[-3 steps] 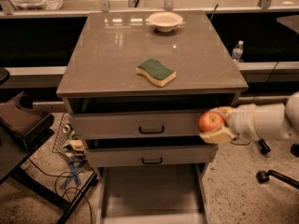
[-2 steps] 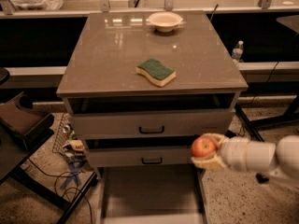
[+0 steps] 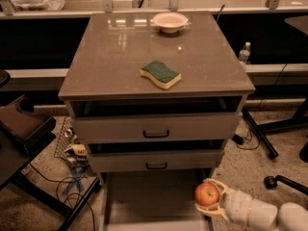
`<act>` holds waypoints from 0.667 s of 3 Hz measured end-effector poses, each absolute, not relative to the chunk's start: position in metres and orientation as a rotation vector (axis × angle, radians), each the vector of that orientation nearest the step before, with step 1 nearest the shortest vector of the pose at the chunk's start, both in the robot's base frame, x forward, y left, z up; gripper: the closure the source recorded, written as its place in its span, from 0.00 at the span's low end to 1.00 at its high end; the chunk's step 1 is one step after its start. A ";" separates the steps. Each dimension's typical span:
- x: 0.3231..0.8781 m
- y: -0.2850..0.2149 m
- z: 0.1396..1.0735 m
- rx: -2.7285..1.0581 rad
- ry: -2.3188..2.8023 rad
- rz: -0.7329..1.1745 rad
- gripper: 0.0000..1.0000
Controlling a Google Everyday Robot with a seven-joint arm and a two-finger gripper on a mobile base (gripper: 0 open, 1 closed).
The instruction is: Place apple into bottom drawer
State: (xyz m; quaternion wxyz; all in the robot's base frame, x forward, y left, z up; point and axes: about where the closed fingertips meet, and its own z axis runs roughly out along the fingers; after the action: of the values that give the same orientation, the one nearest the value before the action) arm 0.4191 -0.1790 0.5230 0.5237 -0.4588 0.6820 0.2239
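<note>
We see the gripper (image 3: 206,196) low at the right of the view, reaching in from the right edge on its white arm (image 3: 252,211). Its two pale fingers (image 3: 212,182) are closed around the apple (image 3: 207,194), one above the fruit and one below, so the apple sits firmly clamped between them. The apple is red-orange and round, and it hangs at the right side of the bottom drawer (image 3: 149,196), near the drawer's front corner. We cannot tell how high above the drawer floor it is.

The bottom drawer is pulled out toward us, showing a plain grey floor. Above it the two upper drawers show black handles, the middle drawer (image 3: 156,166) and the top drawer (image 3: 156,134), both slightly ajar. On the cabinet top (image 3: 106,66) lies a green-and-yellow sponge (image 3: 160,74), near the middle, and a pale bowl (image 3: 169,21) stands at the far edge, well apart from it. A water bottle (image 3: 244,52) stands behind the cabinet to the right.
</note>
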 end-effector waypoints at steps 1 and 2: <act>0.412 -0.168 0.462 -1.117 1.682 0.584 1.00; 0.412 -0.168 0.462 -1.118 1.682 0.585 1.00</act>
State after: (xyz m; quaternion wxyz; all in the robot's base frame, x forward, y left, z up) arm 0.4120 -0.1677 0.4618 0.4964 -0.4616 0.6944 0.2416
